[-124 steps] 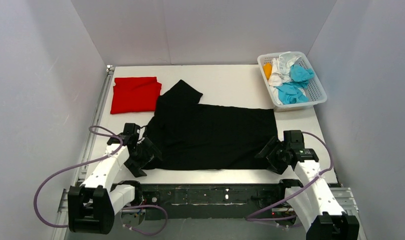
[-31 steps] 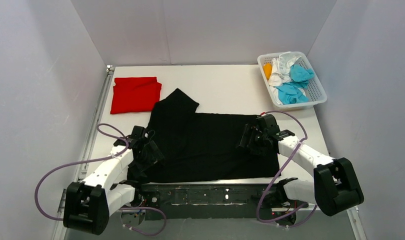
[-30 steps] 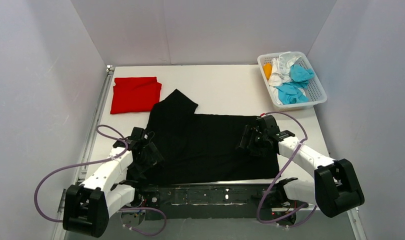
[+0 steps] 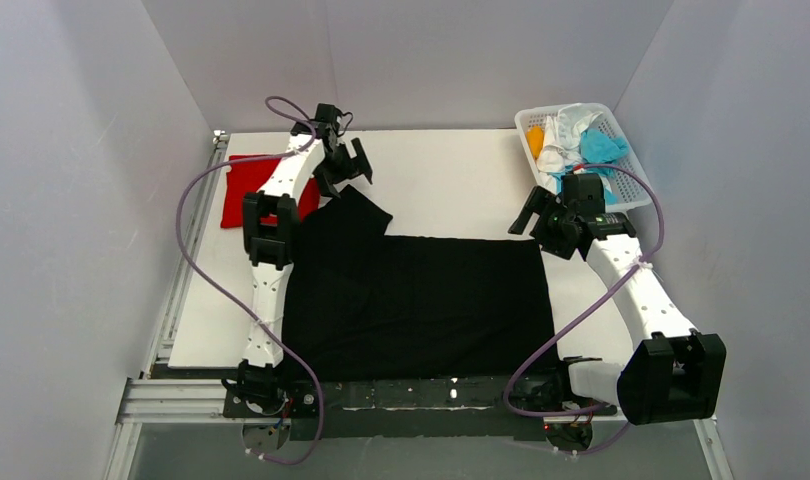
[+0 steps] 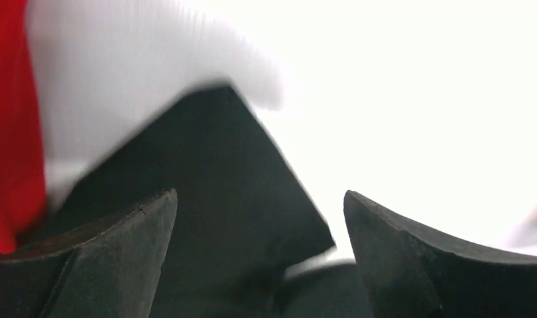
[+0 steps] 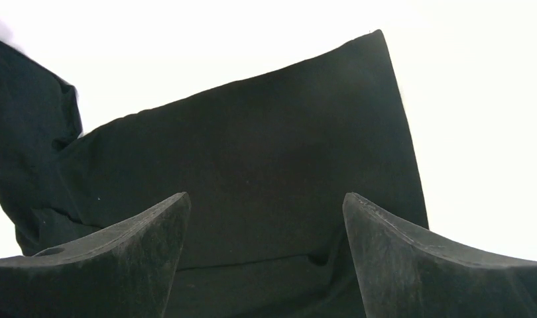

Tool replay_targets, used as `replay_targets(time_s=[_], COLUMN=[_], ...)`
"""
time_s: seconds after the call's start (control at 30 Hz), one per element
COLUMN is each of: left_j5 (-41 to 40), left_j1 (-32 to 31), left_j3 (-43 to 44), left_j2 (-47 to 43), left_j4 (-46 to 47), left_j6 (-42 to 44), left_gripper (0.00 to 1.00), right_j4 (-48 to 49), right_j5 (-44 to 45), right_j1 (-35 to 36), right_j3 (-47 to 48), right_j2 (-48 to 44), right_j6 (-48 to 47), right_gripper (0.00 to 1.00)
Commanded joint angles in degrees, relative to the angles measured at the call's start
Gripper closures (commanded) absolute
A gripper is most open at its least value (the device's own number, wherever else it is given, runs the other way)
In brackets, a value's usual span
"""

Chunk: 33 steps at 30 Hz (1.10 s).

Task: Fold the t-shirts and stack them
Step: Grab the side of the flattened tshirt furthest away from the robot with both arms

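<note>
The white tabletop [image 4: 451, 180] carries a black t-shirt [image 4: 421, 300] spread flat across its near half, one sleeve [image 4: 353, 212] angling up toward the far left. A folded red t-shirt [image 4: 236, 192] lies at the far left, partly behind the left arm. A white lattice basket [image 4: 633, 162] at the far right corner holds crumpled cyan, white and orange cloth [image 4: 581, 140]. The left end effector [image 4: 347, 174] hangs spread over the sleeve's tip, seemingly clear of it, though the wrist view is blurred. The right end effector [image 4: 533, 225] is spread wide at the shirt's far right corner, gripping nothing.
</note>
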Motion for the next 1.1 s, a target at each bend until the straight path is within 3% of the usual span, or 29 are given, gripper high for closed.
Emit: replay_targets(time_s=[0.0,0.2,0.5,0.8,1.07], left_j5=[-2.42,-7.59,-13.81,-15.55,-16.54], left_j1=[0.15,-0.82,-4.41,-4.98,-4.98], left_j3=[11.93,4.68,3.12,3.24,3.98], left_j2=[7.82,6.47,6.32,8.45,8.74], left_j4=[-5.67,1.81,0.48,-1.95,-2.50], left_j6=[4.04,9.27,22.41,23.67,24.71], left_gripper=[0.02,0.02,0.03,0.39,0.63], right_j4=[3.15,4.13,4.53,4.57,3.97], right_j5=[-0.84,-0.22,-1.01,-2.53,-0.88], right_j1=[-0.60,-0.70,-0.95,-0.94,-0.98], right_j3=[1.79,-0.07,-0.69,-1.38,-0.99], right_j2=[0.26,-0.28,1.07,1.57,3.30], right_j6=[-3.12,-3.90,-3.79,-3.73,-3.97], right_gripper=[0.07,0.08,0.11,0.15,0.17])
